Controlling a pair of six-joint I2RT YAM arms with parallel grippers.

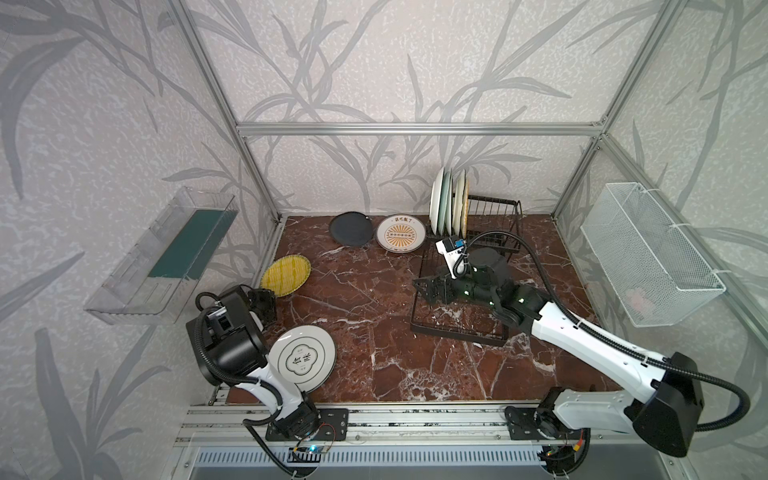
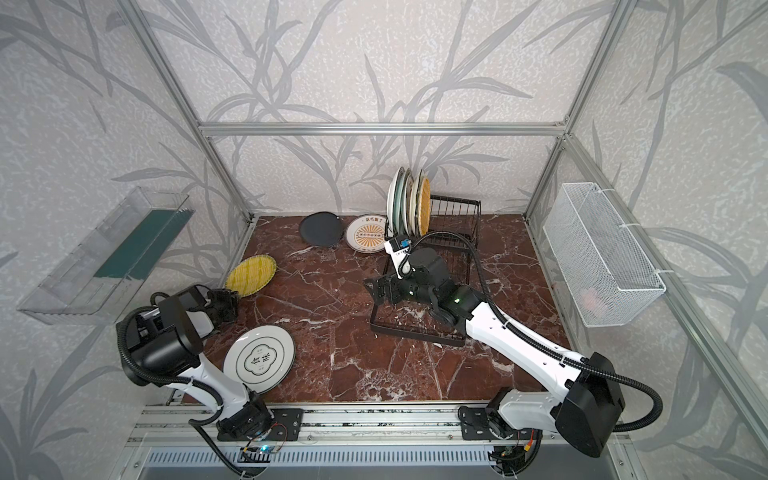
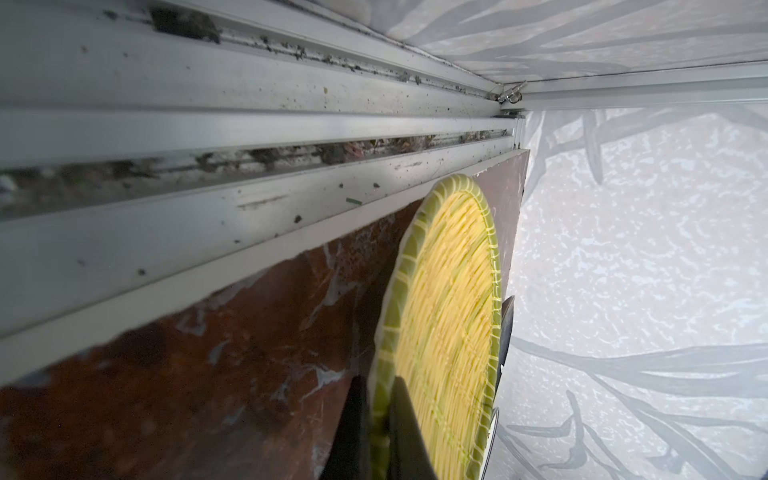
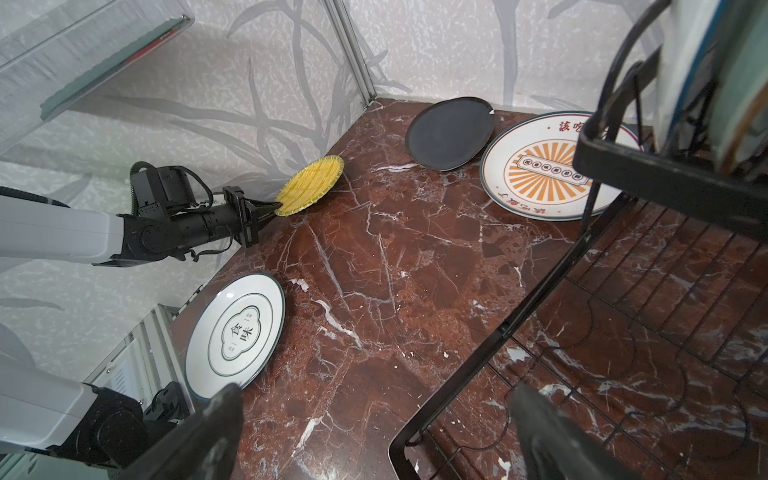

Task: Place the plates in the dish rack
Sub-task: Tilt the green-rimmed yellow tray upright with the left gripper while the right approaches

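My left gripper point(image 1: 266, 297) point(image 3: 378, 382) is shut on the near rim of the yellow woven plate point(image 1: 286, 274) point(image 3: 449, 332) point(image 4: 309, 191), which sits tilted by the table's left edge. My right gripper point(image 1: 419, 286) point(image 4: 376, 399) hangs open and empty over the front left corner of the dish rack point(image 1: 415, 324) point(image 4: 498, 328). Several plates point(image 1: 449, 203) point(image 2: 409, 201) stand upright in the rack's raised section. A black plate point(image 1: 351, 228) and an orange-sunburst plate point(image 1: 401, 237) lie flat at the back. A white dark-rimmed plate point(image 1: 305, 357) lies at the front left, partly under my left arm.
A clear plastic bin point(image 1: 162, 257) hangs on the left wall and a white mesh basket point(image 1: 648, 257) on the right wall. An aluminium frame rail point(image 3: 249, 208) runs right along the table's left edge, beside the yellow plate. Bare marble point(image 1: 365, 316) lies between the two arms.
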